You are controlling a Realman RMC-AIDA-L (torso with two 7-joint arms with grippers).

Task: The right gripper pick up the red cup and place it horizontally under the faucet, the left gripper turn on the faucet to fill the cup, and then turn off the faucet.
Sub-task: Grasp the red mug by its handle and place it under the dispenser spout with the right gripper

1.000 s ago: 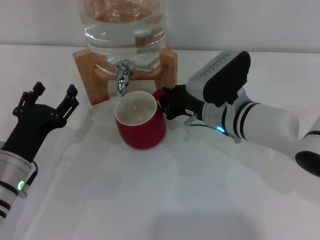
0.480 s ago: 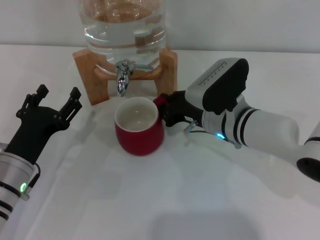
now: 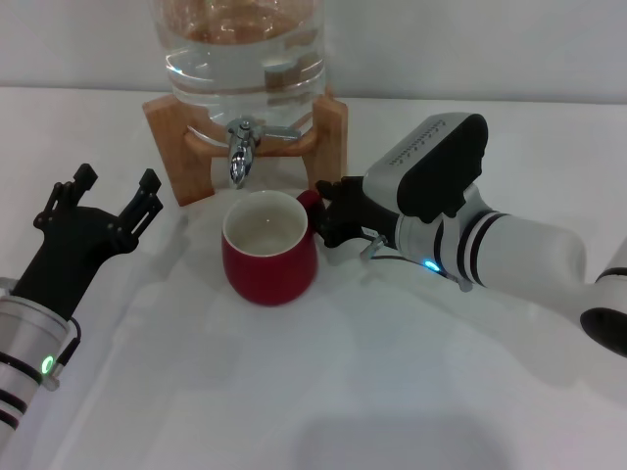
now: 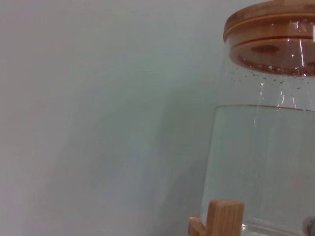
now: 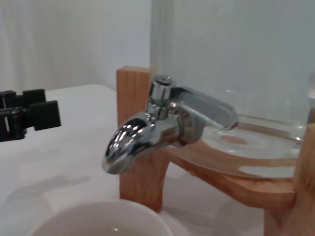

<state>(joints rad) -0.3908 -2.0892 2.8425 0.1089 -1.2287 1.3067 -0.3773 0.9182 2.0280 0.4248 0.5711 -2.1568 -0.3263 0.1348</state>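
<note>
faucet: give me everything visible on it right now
The faucet is a small, shiny chrome tap at the base of the clear glass water jar, between the legs of the wooden stand. It has a short, rounded spout curving downward, a small knurled cap on top and a flat lever handle pointing sideways. No water is running from it. The spout hangs just above the far rim of the red cup, not touching it. Neither gripper touches it.
</note>
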